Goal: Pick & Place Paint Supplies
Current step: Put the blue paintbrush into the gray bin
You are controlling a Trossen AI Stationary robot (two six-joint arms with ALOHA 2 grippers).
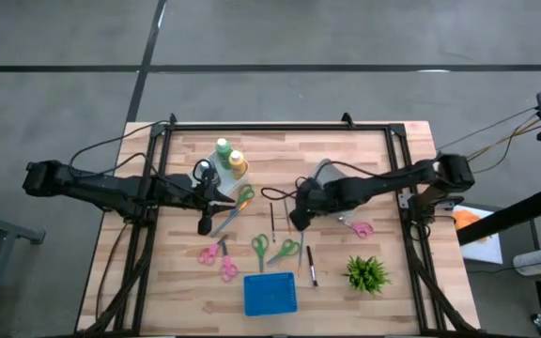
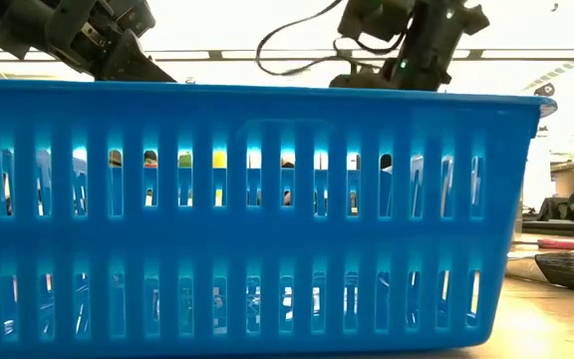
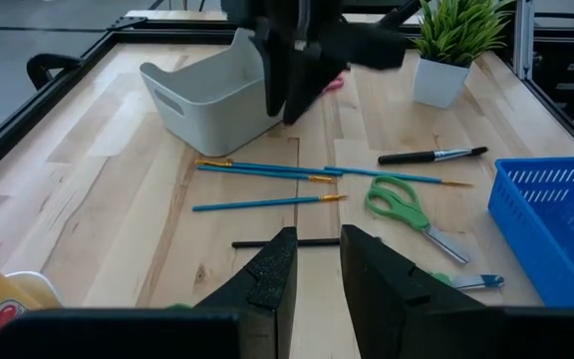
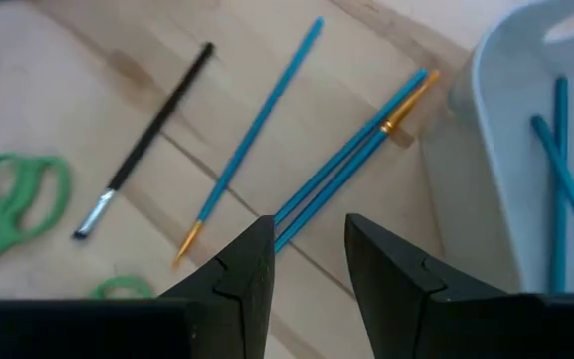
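Several thin blue brushes (image 3: 267, 171) and a dark one (image 3: 267, 242) lie flat on the wood between the two arms. My right gripper (image 4: 310, 249) hangs open over two blue brushes (image 4: 352, 150) lying side by side, pointing steeply down, and touches nothing. Beside it, two more blue brushes (image 4: 563, 170) lie inside a white bin (image 3: 217, 95). My left gripper (image 3: 315, 267) waits open at the table's left, tilted slightly down. A green bottle (image 1: 223, 150) and a yellow-orange bottle (image 1: 238, 164) stand upright at the far left.
A blue basket (image 1: 270, 293) sits at the near edge. Green scissors (image 3: 407, 209), pink scissors (image 1: 212, 252) and a black brush (image 3: 431, 156) lie scattered on the table. A potted plant (image 1: 366, 274) stands near right. A black frame (image 1: 280, 127) rims the table.
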